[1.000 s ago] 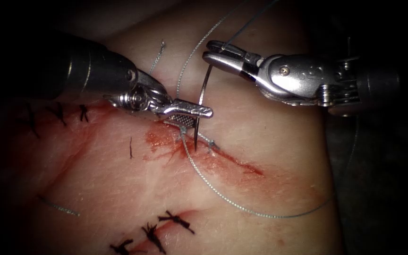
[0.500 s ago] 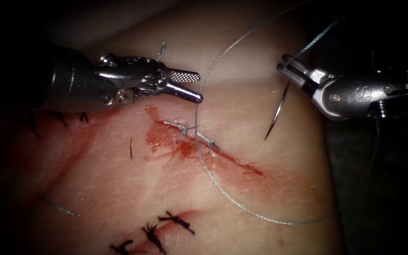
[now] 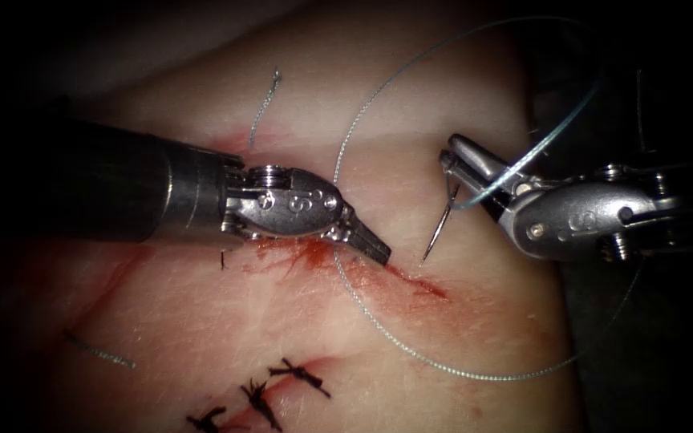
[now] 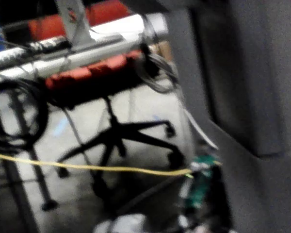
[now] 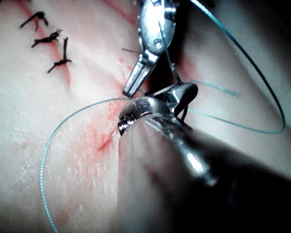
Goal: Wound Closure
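Pale tissue (image 3: pixel 202 321) carries dark old stitches (image 3: pixel 262 393) near its lower edge and a short loose thread end (image 3: pixel 98 351) at the left. The left tool (image 3: pixel 362 243) comes in from the left, and its tip lies over the cut (image 3: pixel 411 281), on the red fluid (image 3: pixel 306 256). Its jaws look closed together, and whether they hold something I cannot tell. Another cut thread end (image 3: pixel 265 104) lies on the tissue above this tool. The thread (image 3: pixel 411 353) leaves the cut just beside the left tool's tip, curves down over the tissue, goes to the right and rises in a wide loop. On the right side of the cut hangs the needle (image 3: pixel 440 223), free of the tissue, with its point down and just above the surface. The right tool (image 3: pixel 460 167) grips it near the tail end, jaws closed on it. In the right wrist view the right tool (image 5: pixel 177 94) is just beside the left tool (image 5: pixel 136 82), with the thread (image 5: pixel 53 145) curving over the tissue (image 5: pixel 48 107).
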{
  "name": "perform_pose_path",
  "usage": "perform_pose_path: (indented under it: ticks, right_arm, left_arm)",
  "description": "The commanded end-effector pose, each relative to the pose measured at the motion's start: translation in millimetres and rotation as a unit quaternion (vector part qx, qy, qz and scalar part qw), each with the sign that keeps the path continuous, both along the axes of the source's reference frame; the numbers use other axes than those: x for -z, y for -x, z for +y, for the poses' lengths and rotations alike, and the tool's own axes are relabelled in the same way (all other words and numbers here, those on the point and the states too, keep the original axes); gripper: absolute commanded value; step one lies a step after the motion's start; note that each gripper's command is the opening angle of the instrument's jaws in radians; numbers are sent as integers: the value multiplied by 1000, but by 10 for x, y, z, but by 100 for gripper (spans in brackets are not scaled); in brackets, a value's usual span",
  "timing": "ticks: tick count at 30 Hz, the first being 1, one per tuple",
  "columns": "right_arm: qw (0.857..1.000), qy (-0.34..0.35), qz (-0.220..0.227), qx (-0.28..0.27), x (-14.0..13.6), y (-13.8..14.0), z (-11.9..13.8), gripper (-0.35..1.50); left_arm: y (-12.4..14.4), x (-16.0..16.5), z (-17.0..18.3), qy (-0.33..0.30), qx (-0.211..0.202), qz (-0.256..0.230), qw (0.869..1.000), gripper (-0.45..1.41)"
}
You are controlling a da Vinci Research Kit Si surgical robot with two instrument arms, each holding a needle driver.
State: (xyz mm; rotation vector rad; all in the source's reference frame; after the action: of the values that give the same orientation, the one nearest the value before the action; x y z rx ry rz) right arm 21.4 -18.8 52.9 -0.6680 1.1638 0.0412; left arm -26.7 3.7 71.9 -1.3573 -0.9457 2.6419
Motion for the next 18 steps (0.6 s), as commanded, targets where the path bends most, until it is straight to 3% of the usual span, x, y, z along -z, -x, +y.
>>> perform_pose_path:
  ticks: [1, 8, 10, 18]
  right_arm:
    - [1000, 4, -3, 6, -6, -9, 2, -35]
    - [999, 31, 1, 17, -6, -13, 2, -35]
    - [999, 32, 1, 18, -7, -13, 1, -35]
    - [999, 38, 1, 20, -9, -12, -6, -35]
  left_arm:
    - [5, -12, -8, 7, -10, 0, 1000, -45]
    - [9, -40, -30, 35, -12, 76, 996, -45]
    - [12, -45, -35, 6, 19, 101, 995, -45]
    - [33, -34, -52, 2, 41, 110, 993, -45]
